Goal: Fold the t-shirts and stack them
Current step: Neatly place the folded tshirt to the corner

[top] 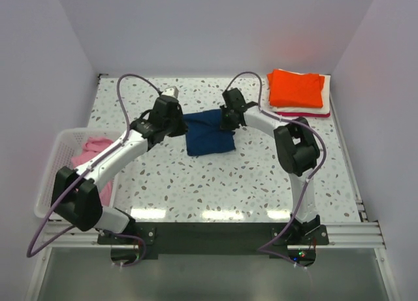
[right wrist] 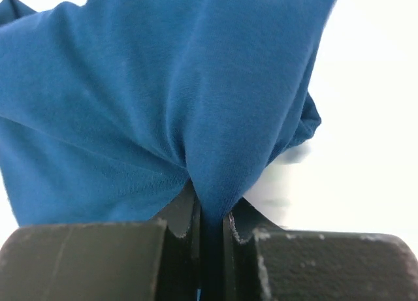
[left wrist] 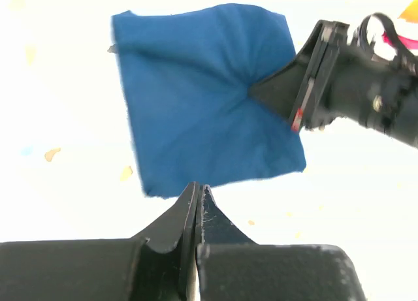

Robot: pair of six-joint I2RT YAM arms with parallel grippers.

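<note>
The navy blue t-shirt point(top: 208, 136) lies folded into a rough square mid-table; it also shows in the left wrist view point(left wrist: 196, 98) and fills the right wrist view point(right wrist: 163, 85). My right gripper point(top: 226, 123) is shut on a bunched pinch of its cloth point(right wrist: 212, 206), and creases radiate from that pinch. My left gripper point(top: 177, 123) is shut and empty, its fingertips point(left wrist: 204, 196) just off the shirt's near edge. The right gripper also shows in the left wrist view point(left wrist: 258, 92). A folded orange shirt point(top: 297, 87) tops white point(top: 327, 92) and red point(top: 297, 114) ones at the back right. The pink shirt point(top: 91, 151) lies in the basket.
The white slatted basket point(top: 53, 160) stands at the table's left edge beside my left arm. White walls enclose the table at the back and sides. Bare speckled tabletop point(top: 215, 183) lies in front of the navy shirt.
</note>
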